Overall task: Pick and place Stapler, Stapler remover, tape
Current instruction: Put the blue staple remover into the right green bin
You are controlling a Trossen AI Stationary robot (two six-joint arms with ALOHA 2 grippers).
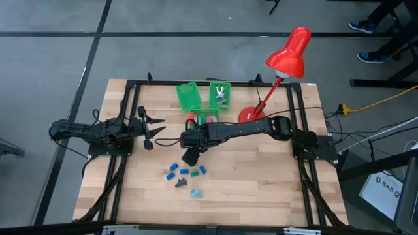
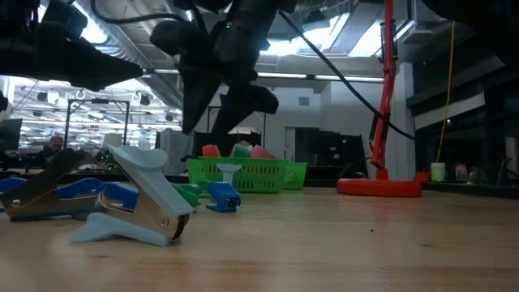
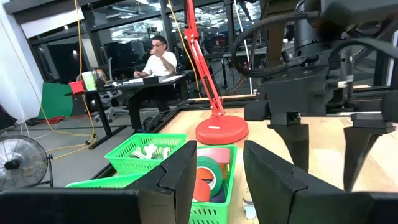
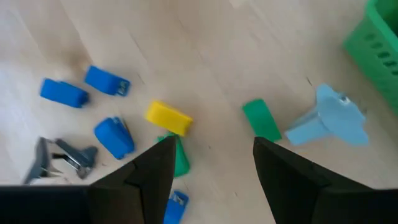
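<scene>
- The right pincer [image 1: 190,156] hangs over the middle of the wooden table [image 1: 261,183], its arm reaching in from the right side; its fingers [image 4: 152,171] stand apart with nothing between them, above the scattered small pieces.
- Under that pincer lie several small blocky blue staplers [image 4: 107,81], a yellow stapler [image 4: 168,118] and two green staplers [image 4: 261,120], all loose on the table, close together but mostly apart from one another.
- A pale grey-teal staple remover [image 4: 329,118] lies on the table just beside one green stapler, near a green basket's edge [image 4: 379,43].
- In the low view another pale staple remover [image 2: 138,203] lies on its side at the front of the table, claws down.
- The left pincer [image 1: 151,130] rests over the left part of the table, pointing toward the baskets; its fingers [image 3: 180,177] stand a narrow gap apart and hold nothing.
- Two green baskets [image 1: 189,96] stand side by side at the back of the table; a third, lower one [image 3: 217,208] sits in front of them.
- The tape rolls [image 3: 208,171], red, orange and green, lie inside that front basket.
- One back basket [image 1: 220,96] holds pale staple removers.
- A red desk lamp [image 1: 287,59] stands on the table right of the baskets.
- A person [image 3: 158,59] sits at a desk in the room beyond.
</scene>
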